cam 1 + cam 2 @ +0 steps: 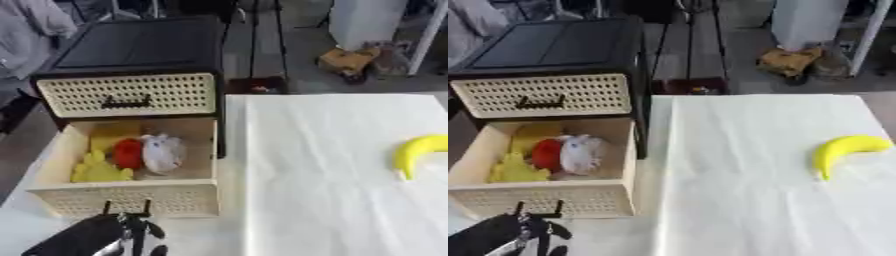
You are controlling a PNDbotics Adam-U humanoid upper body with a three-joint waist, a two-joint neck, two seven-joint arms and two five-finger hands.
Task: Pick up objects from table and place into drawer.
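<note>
A yellow banana (416, 153) lies on the white table at the right. The lower drawer (127, 200) of a black cabinet (140, 47) stands pulled open on the left. Inside it lie a red object (128, 152), a whitish wrapped object (163, 152) and yellow pieces (98, 170). The upper drawer (129, 94) is closed. My left hand (131, 240) shows at the bottom left, just below the open drawer's black handle (127, 206); its fingers are too blurred to read. My right hand is out of sight.
The white cloth-covered table (324, 190) stretches from the cabinet to the right edge. Beyond the table's far edge are a floor, a brown object (350, 61) and white furniture (367, 20).
</note>
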